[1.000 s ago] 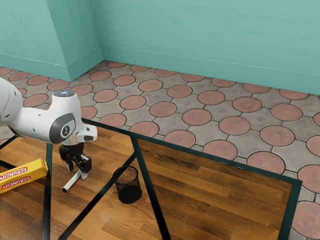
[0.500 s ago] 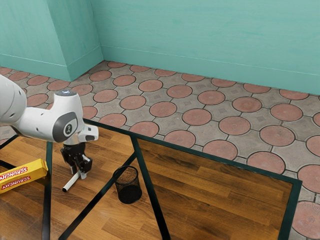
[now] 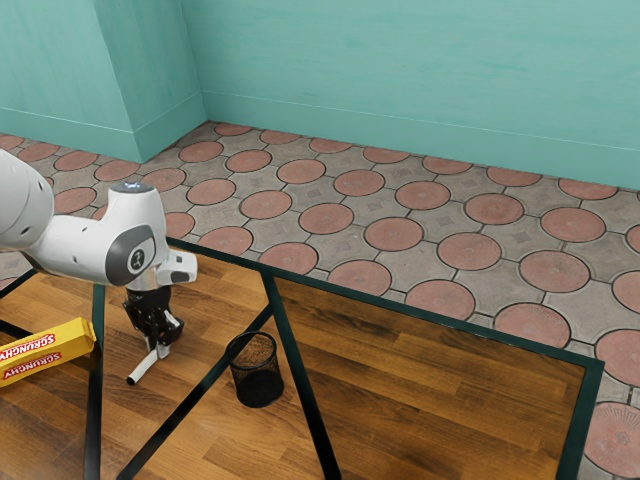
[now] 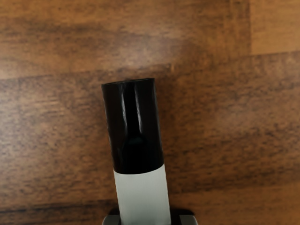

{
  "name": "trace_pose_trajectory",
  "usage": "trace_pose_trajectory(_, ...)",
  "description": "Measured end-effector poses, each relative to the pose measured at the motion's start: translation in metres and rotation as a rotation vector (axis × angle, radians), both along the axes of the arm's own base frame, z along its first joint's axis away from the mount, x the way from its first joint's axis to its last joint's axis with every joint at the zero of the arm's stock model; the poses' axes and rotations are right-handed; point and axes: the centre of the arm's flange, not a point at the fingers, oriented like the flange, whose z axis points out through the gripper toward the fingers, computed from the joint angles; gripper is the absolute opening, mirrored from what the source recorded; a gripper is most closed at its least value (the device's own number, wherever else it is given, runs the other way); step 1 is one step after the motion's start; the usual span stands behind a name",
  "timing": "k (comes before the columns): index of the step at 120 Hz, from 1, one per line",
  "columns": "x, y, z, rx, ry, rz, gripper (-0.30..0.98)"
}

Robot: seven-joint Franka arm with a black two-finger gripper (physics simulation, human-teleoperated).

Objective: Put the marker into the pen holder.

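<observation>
The marker (image 3: 143, 368) lies low and slanted, at or just above the desk (image 3: 430, 390), its black end (image 4: 136, 126) pointing out from under the hand (image 3: 161, 347). The hand is narrowed around it — a finger against each side — so the grasp looks done. Whether the marker has left the wood, I cannot tell. Lifting, carrying, tipping it upright and dropping it in are what seem to remain. The pen holder (image 3: 257, 376) stands upright left of the exterior view's centre, apart from the marker — and the yellow box (image 3: 45, 352) lies on the exterior view's left.
</observation>
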Motion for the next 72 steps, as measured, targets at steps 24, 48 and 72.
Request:
trace_pose_trajectory(24, 0.001, 0.0, -0.001, 0.003, -0.004, -0.004, 0.05)
trace_pose_trajectory(48, 0.002, 0.0, 0.005, 0.004, -0.018, -0.006, 0.01)
trace_pose_trajectory(72, 0.017, -0.022, 0.072, 0.005, -0.202, -0.048, -0.01)
